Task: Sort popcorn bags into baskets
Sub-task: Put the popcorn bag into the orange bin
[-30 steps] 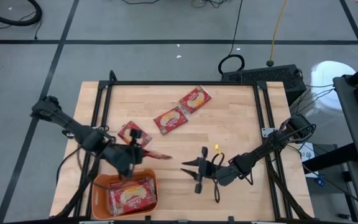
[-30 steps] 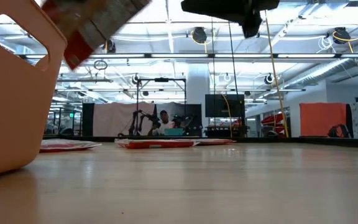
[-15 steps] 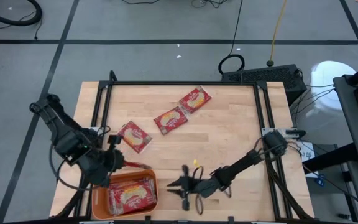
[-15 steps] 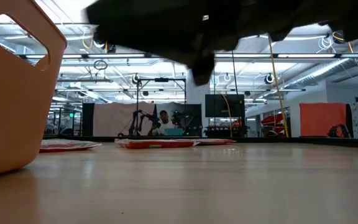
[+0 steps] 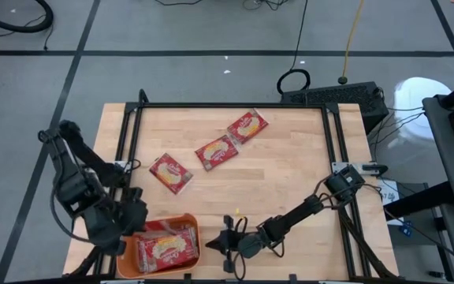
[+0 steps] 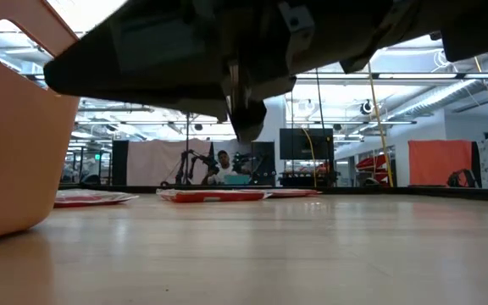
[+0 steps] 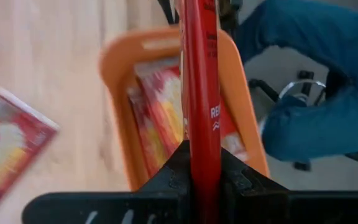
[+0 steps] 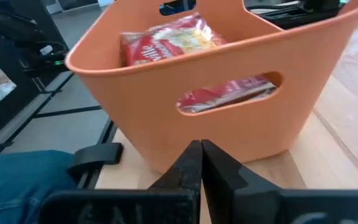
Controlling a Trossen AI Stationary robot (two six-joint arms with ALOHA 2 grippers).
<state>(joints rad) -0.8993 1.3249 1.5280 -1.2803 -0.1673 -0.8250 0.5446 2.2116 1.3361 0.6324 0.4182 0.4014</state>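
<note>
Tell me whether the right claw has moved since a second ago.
Yes. In the high view the right claw has come down toward the table's near edge and a little left, toward the orange basket, now close beside it.

Grey floor all round the wooden table, crossed by dark lines, with a black cable loop lying at one o'clock of it and a yellow cord running up from there. Across the table, a big hall opens out: ceiling lights on long rails, a white pillar at twelve, an orange panel at three, a seated person far back
</note>
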